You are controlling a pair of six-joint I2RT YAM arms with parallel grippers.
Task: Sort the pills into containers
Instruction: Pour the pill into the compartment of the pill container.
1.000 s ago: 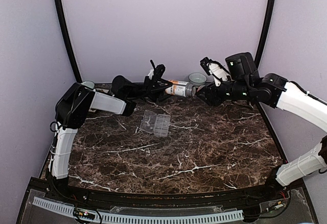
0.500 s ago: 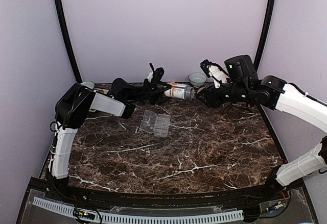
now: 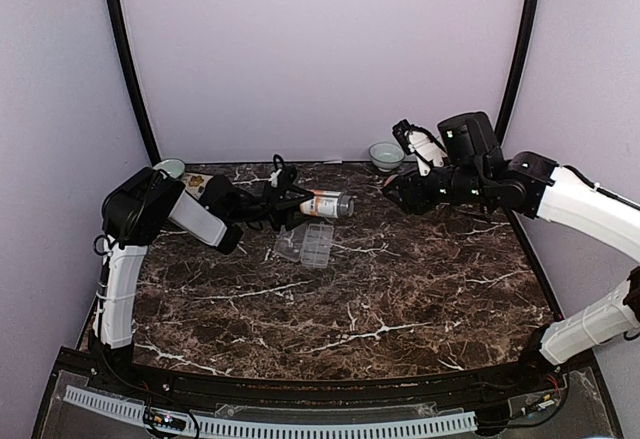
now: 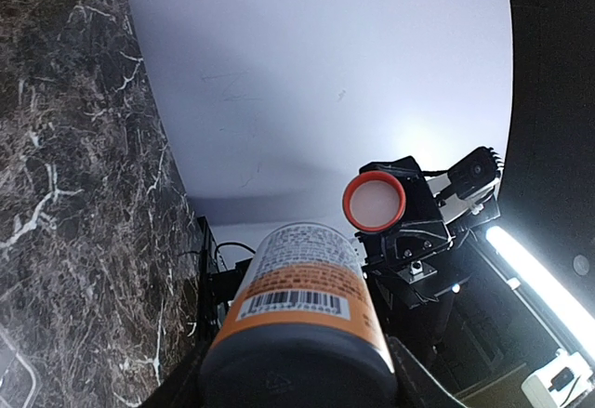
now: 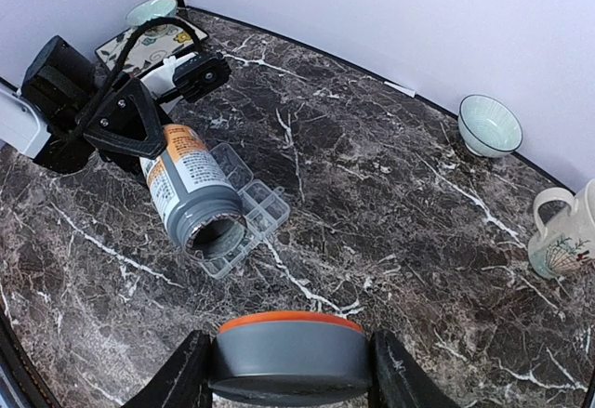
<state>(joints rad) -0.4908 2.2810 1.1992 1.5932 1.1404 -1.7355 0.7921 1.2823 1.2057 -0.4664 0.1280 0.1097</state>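
— Holding that bottle on its side, is it, the left gripper?
— Yes, clamped round its body, with the open mouth pointing at the right gripper, which grips the grey, orange-rimmed cap.
— And the organizer?
— On the worktop, close beneath the left gripper, lid folded open. I cannot make out any pills.
— Room to move?
— Plenty of bare worktop on our side of both grippers. Beyond the right gripper a bowl and a mug stand near the back wall.
— Any writing?
— An orange-and-white label with a barcode. The print is too small to read.
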